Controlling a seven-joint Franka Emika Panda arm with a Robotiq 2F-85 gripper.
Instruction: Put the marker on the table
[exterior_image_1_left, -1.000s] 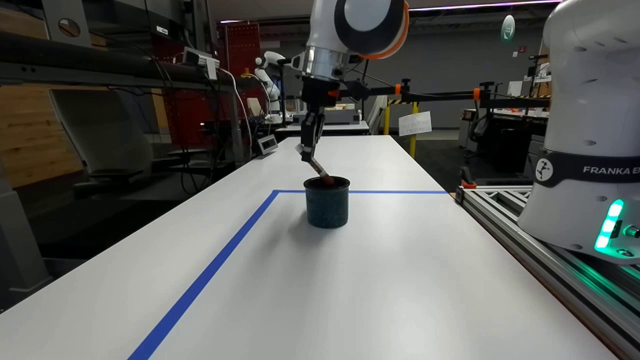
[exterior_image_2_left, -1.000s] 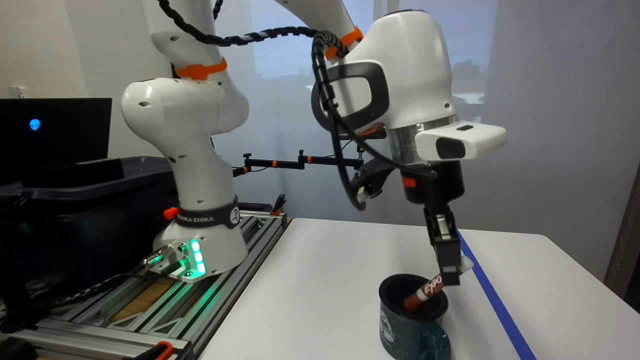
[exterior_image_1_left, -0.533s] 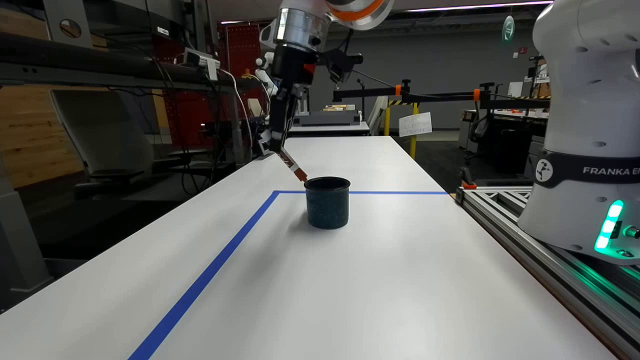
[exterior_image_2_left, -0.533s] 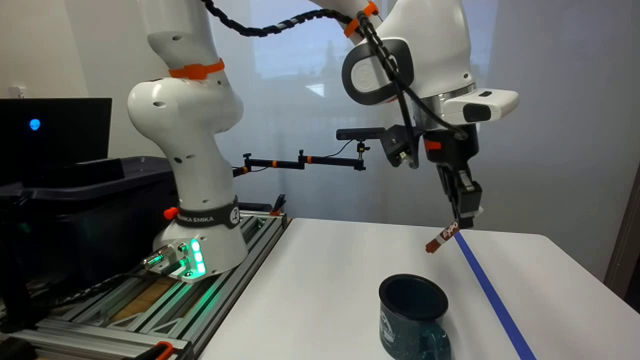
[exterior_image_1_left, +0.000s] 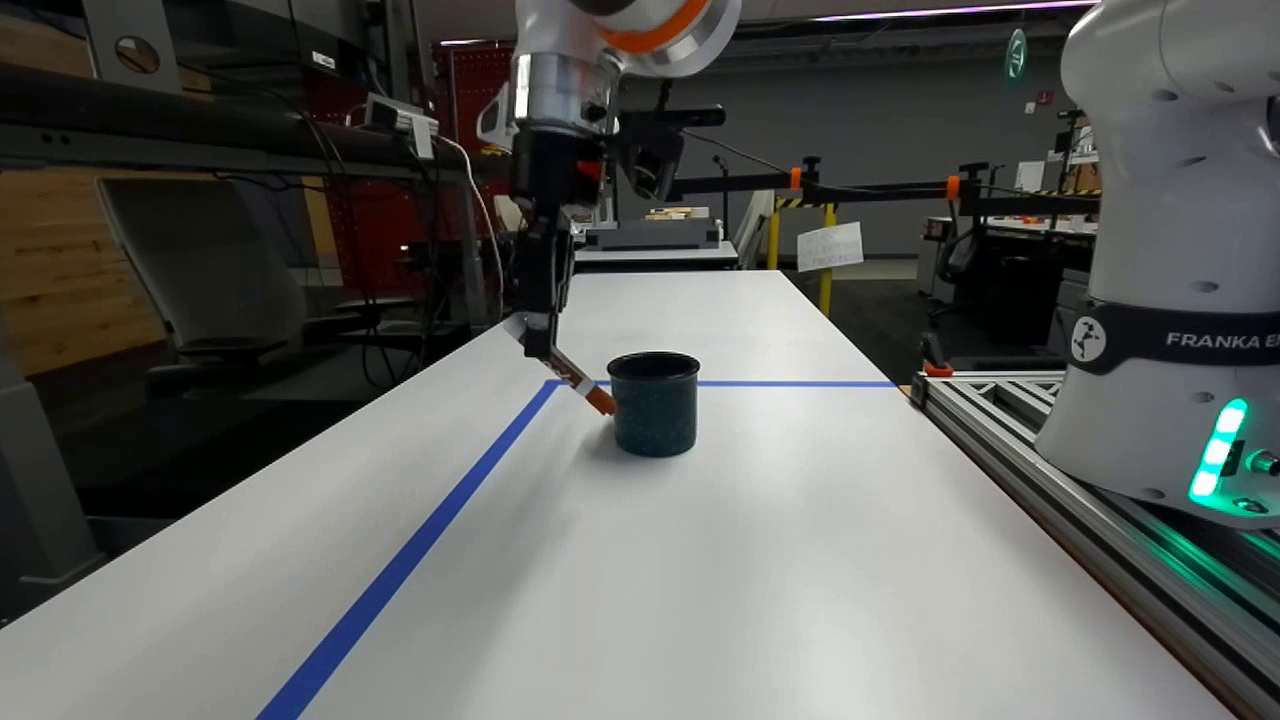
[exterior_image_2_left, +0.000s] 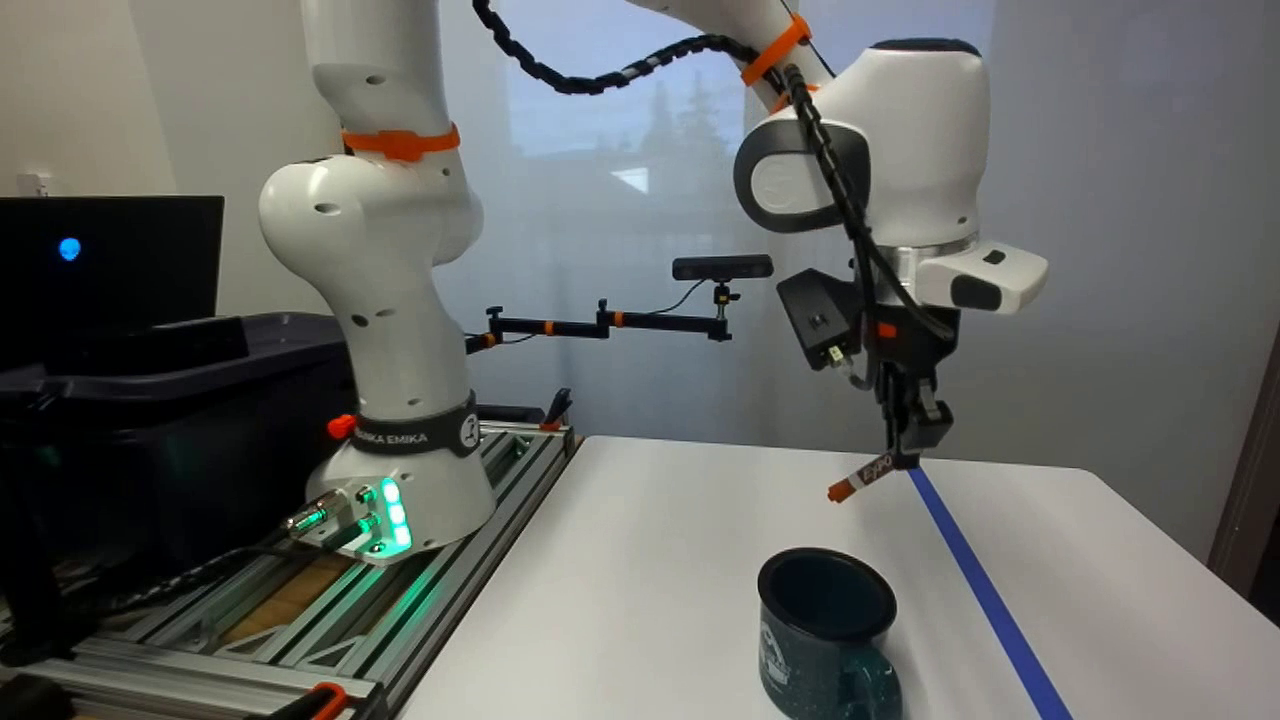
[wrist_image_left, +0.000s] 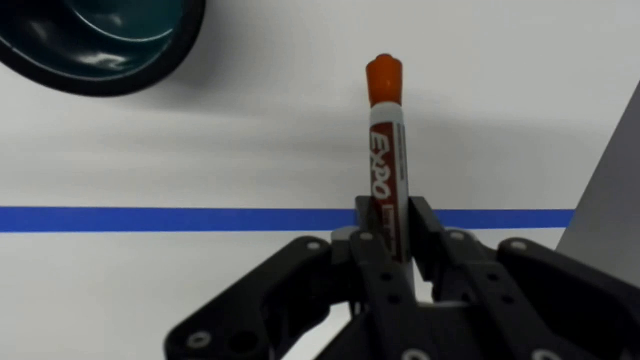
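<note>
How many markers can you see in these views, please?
1: the marker, held tilted in the gripper over the table. None shows in the mug, though its inside shows only partly.

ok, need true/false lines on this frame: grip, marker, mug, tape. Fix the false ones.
1. The gripper is shut on the Expo marker. True.
2. The teal mug stands upright on the white tabletop. True.
3. The Expo marker is inside the teal mug. False: the gripper holds it outside.
4. The Expo marker is tilted, its orange-brown cap lower. True.
5. Yellow tape shows in the wrist view. False: blue tape does.
</note>
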